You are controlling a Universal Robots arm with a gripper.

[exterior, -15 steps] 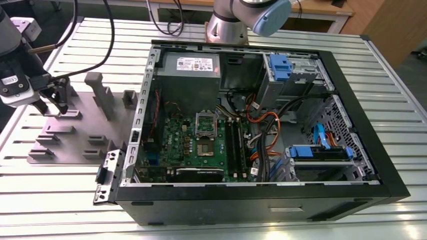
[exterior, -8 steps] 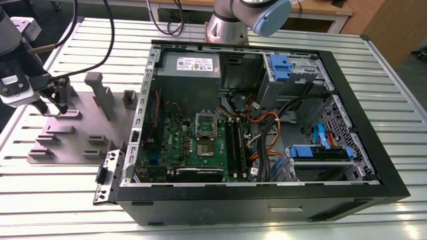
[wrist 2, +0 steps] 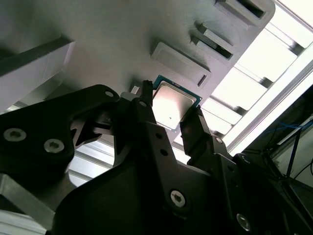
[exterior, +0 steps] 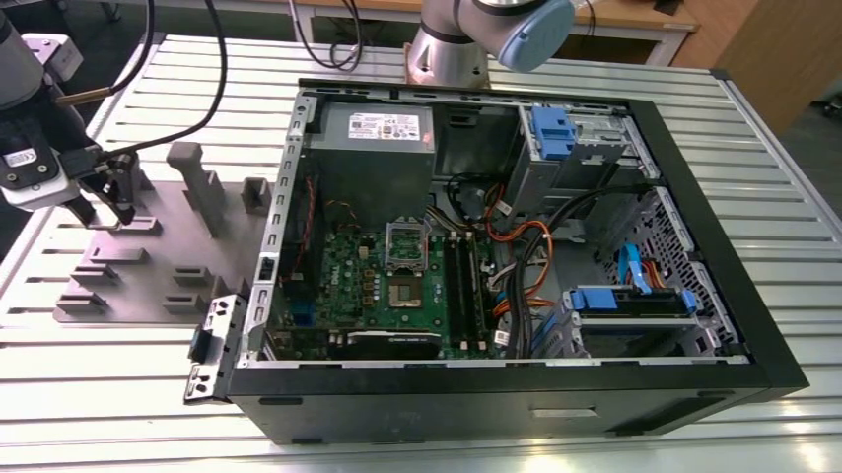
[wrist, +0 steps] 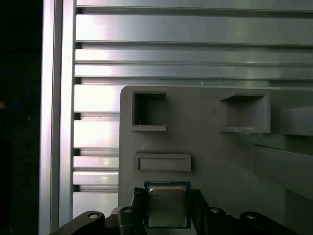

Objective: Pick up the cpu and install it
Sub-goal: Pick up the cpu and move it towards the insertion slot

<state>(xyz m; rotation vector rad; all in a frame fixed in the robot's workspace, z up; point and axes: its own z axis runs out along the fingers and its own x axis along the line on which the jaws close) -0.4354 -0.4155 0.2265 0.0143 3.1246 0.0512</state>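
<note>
Two fingers (wrist 2: 195, 131) pinch one cpu (wrist 2: 171, 105) at one grey holder (wrist: 215, 161).

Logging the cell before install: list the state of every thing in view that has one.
cpu, metal top up, at the fixture plate, gripped on two sides; lifted or not cannot be told.
gripper, shut on the cpu, low at the plate.
computer case, on its side, panel off, inside exposed.
socket frame, swung open.
socket, looks empty.
</note>
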